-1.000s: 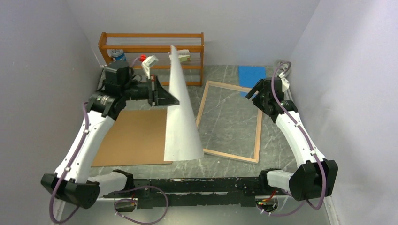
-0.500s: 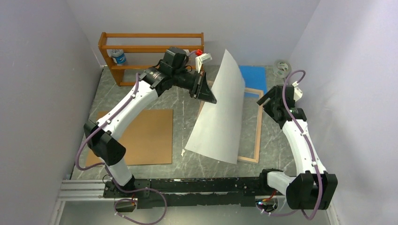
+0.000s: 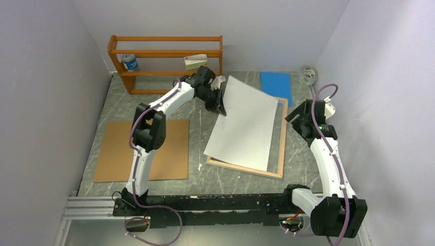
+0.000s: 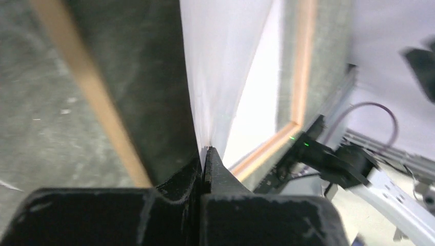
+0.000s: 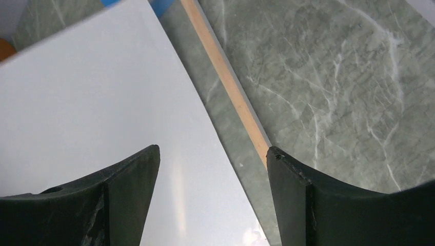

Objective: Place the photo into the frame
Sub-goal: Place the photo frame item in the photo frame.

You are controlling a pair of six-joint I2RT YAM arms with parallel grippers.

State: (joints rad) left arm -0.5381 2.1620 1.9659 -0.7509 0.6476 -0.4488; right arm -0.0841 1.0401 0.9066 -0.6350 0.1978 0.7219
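Note:
The photo [image 3: 246, 123] shows its plain white reverse and lies tilted over the frame [image 3: 245, 168], a light wood rectangle on the marbled table. It overhangs the frame's left rail. My left gripper [image 3: 220, 104] is shut on the middle of the photo's left edge. In the left wrist view the fingertips [image 4: 205, 151] pinch the white sheet [image 4: 225, 66], with a frame rail [image 4: 92, 92] to their left. My right gripper [image 3: 296, 119] hovers open at the frame's right side. Its view shows the photo [image 5: 102, 102] and the frame rail [image 5: 225, 87] below, with nothing held between the fingers [image 5: 213, 154].
A brown backing board [image 3: 141, 148] lies flat at the left. At the back stands an orange shelf rack [image 3: 166, 51] holding a can [image 3: 129, 62] and a small box [image 3: 196, 61]. A blue pad [image 3: 275, 82] and a tape roll [image 3: 307, 73] sit at the back right.
My left arm swung the photo right from standing upright beside the frame and laid it down over the frame. The right arm drew back slightly to the right.

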